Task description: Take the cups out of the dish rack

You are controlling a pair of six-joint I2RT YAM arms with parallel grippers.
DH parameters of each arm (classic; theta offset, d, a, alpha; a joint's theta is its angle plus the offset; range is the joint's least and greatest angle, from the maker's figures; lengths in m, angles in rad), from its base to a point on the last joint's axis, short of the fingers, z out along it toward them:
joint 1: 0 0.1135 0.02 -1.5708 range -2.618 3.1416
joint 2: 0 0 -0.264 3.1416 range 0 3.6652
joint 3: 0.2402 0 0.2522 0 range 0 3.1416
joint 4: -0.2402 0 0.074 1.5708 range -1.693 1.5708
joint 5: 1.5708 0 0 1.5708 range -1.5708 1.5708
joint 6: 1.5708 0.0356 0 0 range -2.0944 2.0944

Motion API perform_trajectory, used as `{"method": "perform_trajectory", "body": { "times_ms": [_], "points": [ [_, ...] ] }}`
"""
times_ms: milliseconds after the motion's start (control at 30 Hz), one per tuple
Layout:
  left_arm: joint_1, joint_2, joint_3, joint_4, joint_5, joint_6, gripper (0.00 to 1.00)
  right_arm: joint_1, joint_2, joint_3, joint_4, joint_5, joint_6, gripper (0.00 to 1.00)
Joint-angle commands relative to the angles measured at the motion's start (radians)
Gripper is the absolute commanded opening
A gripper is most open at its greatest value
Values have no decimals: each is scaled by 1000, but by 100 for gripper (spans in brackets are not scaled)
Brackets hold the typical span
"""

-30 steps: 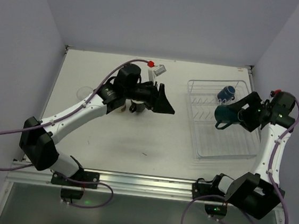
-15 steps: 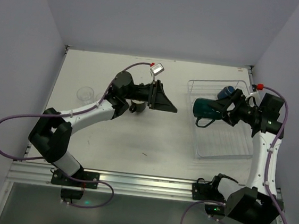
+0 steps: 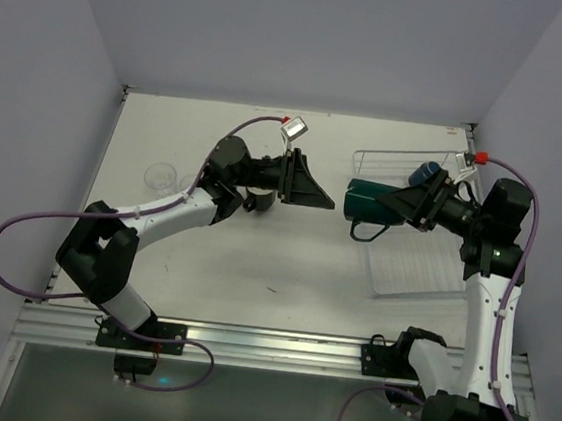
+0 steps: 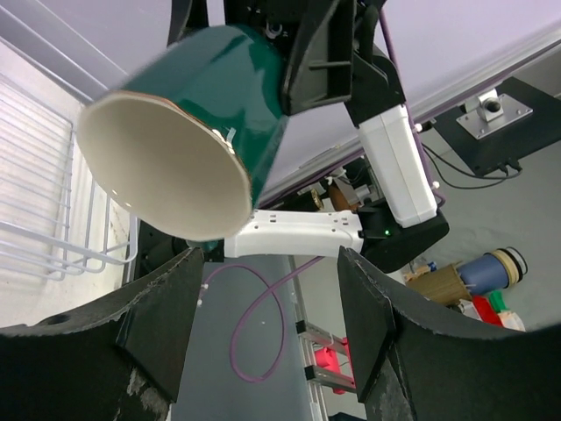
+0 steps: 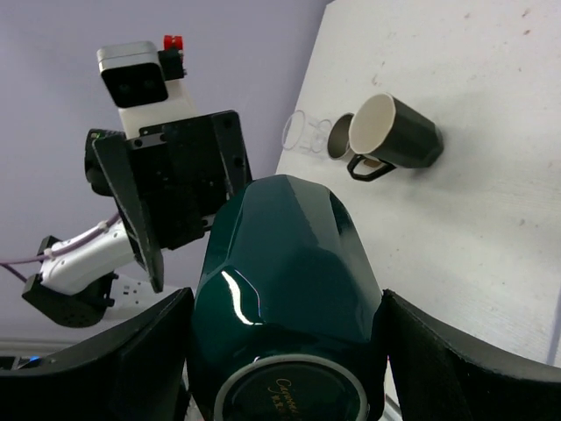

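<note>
My right gripper (image 3: 409, 203) is shut on the base of a dark teal mug (image 3: 372, 202) and holds it sideways in the air, left of the white wire dish rack (image 3: 425, 276), mouth towards my left gripper. The right wrist view shows the mug (image 5: 289, 263) between the fingers (image 5: 140, 351). My left gripper (image 3: 315, 190) is open and empty, a short gap from the mug's cream mouth (image 4: 162, 167). A blue cup (image 3: 426, 172) lies in the rack's far end. A dark grey mug (image 5: 399, 132) stands upright on the table under my left arm.
A clear glass (image 3: 161, 175) stands on the table at the left. In the right wrist view a clear glass (image 5: 302, 132) and a small grey cup (image 5: 337, 139) sit beside the dark grey mug. Walls close in the table on three sides.
My right arm has carried the teal mug left out of the rack, turning it sideways towards my left gripper. My left gripper has swung slightly right, still open.
</note>
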Motion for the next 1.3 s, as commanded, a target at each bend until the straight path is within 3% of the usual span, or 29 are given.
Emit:
{"method": "perform_trajectory", "body": {
  "times_ms": [0, 367, 733, 1267],
  "points": [
    [-1, -19, 2, 65, -24, -21, 67, 30, -25, 29, 79, -148, 143, 0],
    [-2, -89, -20, 113, -91, -21, 67, 101, -43, 8, 189, -125, 235, 0],
    [-5, -88, -85, 286, -141, -138, 65, 196, -19, -34, 339, -63, 324, 0],
    [-28, -149, -170, 297, -254, -138, 54, 268, 12, -47, 396, 7, 333, 0]
  ]
}}
